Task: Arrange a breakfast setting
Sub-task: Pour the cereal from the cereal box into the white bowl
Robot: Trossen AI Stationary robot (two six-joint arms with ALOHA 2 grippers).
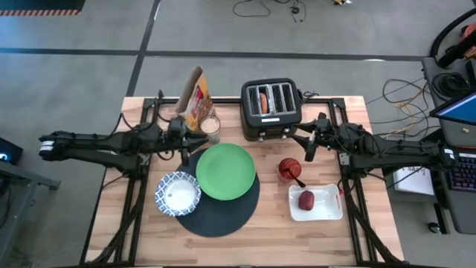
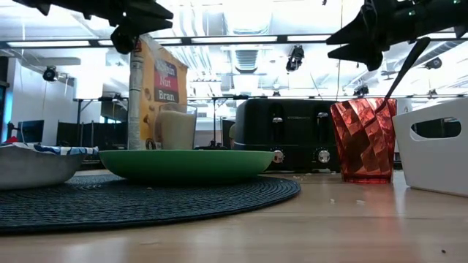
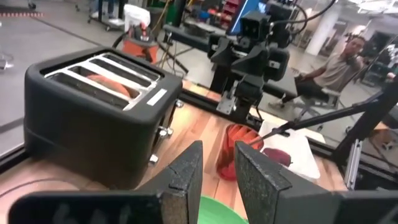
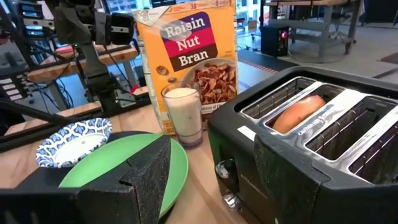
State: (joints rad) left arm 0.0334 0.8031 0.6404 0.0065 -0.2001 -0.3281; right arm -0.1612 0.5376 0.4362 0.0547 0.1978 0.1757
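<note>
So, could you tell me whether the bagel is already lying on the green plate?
No, the bagel sits in a slot of the black toaster, and the green plate holds nothing.

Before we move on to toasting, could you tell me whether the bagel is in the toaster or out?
In: the bagel sits in a toaster slot.

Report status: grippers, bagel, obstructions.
Left gripper and right gripper open, empty, above table. Bagel in toaster. Plate bare; nothing blocking.
</note>
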